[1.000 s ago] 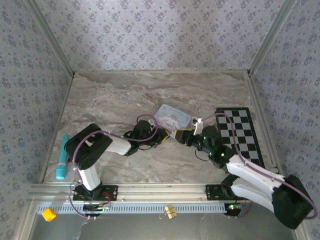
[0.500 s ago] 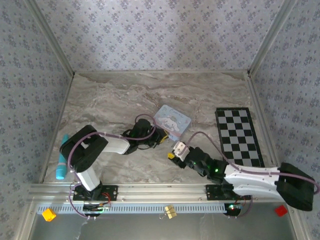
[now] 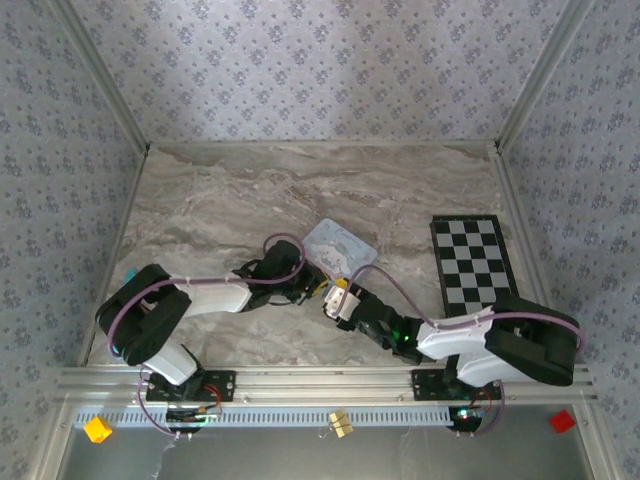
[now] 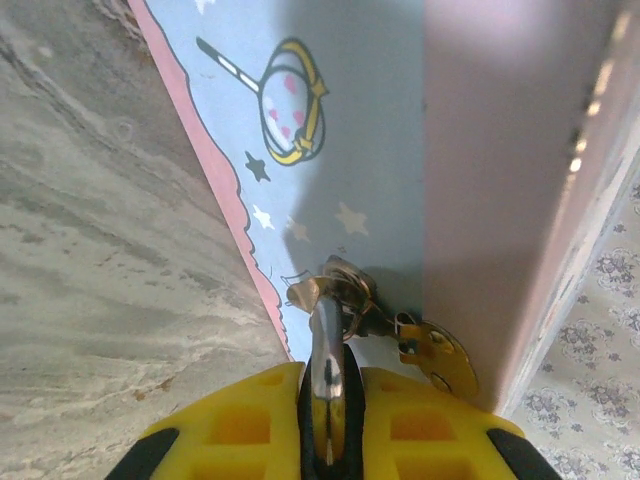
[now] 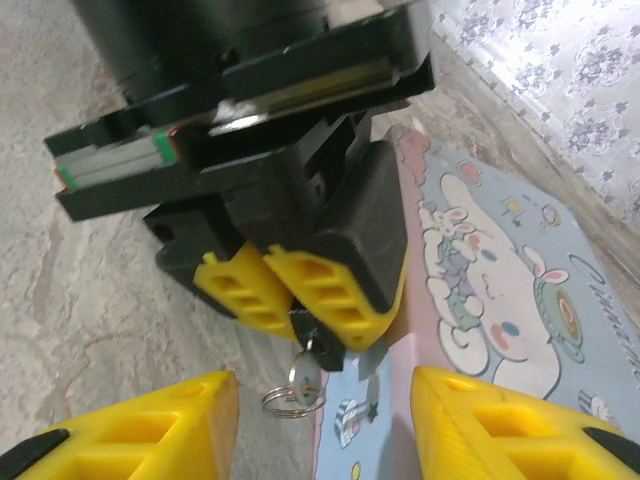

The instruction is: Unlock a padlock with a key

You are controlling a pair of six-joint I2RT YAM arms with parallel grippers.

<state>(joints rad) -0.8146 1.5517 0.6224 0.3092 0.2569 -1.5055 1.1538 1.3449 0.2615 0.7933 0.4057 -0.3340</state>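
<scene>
Mid-table, just near of cartoon tin: see L gripper and R gripper tip to tip, v. close together. From L wrist cam, find L's yellow fingers pinched almost fully together on a thin dark piece w/ a pale metal strip down its middle, pointing at the tin's pale blue side. Taking that as the padlock: from R wrist cam, a small black block poking out between L's fingertips. Under it, note a silver key and key ring dangling, w/ another brass-coloured bit on the same bunch seen vs. the tin's side in L wrist cam. Can't tell whether key sits in the keyhole. Find R's yellow fingers roughly half apart, nothing between the pads, aimed at L's tips from near-right, w/ ring just ahead of the gap and tin's cartoon lid beyond to the right.

Elsewhere: checkerboard mat flat at right side of table, well apart from both grippers. Teal item at left edge, mostly hidden behind L arm. Along near rail, left to right: yellow block, small brass lock, red block.
</scene>
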